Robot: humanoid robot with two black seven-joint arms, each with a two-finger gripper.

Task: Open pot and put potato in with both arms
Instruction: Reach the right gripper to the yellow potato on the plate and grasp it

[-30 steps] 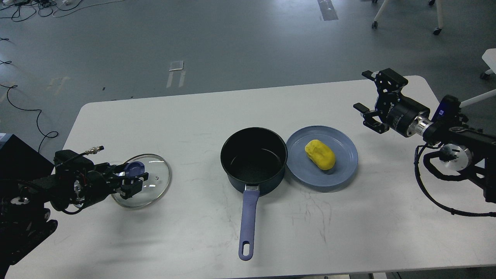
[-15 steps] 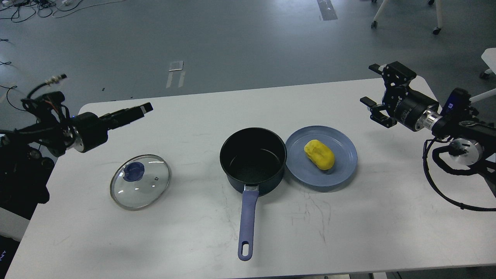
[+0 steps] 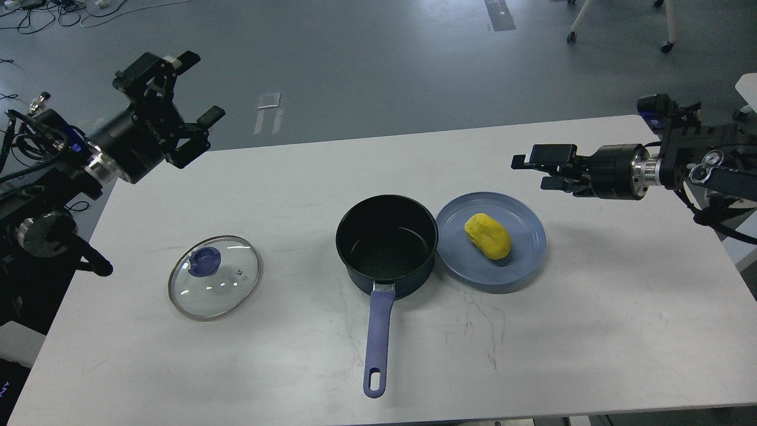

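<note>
Meanwhile, potato (image 3: 487, 236) sits beside open pot (image 3: 387, 242).

Right gripper (image 3: 535, 171) seen side-on, jaws' gap unclear; both arms cut by edges.

Left gripper (image 3: 195, 89) raised high at far left, fingers spread; right gripper (image 3: 532, 171) reaching inward horizontally, fingers edge-on, gap indistinct.
</note>
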